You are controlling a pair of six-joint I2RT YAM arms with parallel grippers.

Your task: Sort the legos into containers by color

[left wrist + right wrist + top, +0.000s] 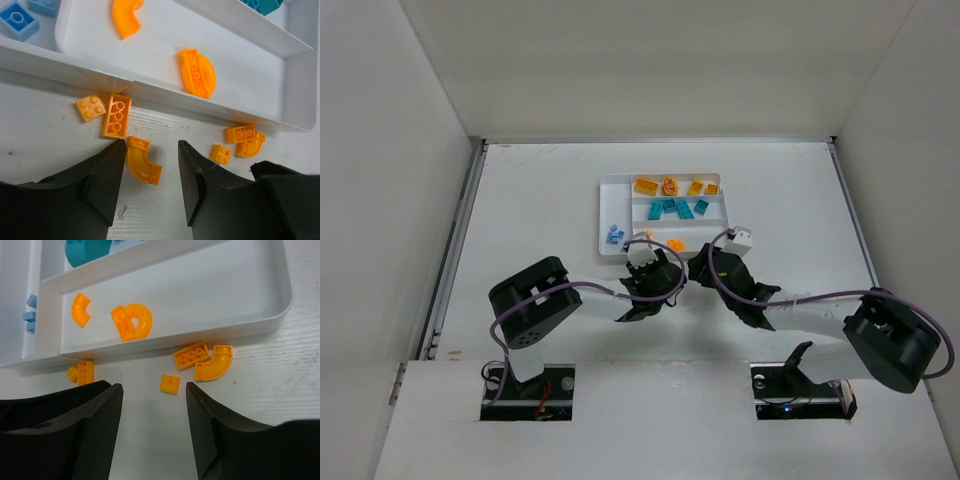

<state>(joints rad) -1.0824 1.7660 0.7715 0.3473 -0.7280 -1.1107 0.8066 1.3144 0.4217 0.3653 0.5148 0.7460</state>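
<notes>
Orange pickup stage: left gripper (151, 150) and right gripper (154, 390) both open, empty — yours brackets the curved brick (142, 162) at lower centre, outside the tray (165, 96); likely next, lower and close.

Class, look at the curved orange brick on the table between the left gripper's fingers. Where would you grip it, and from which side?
Come in at a slant from the robot's side and pinch the curved brick across its narrow band, outer curve to inner. It lies flat on the table, so only its edges offer a hold, and the open left gripper straddles it.
</notes>
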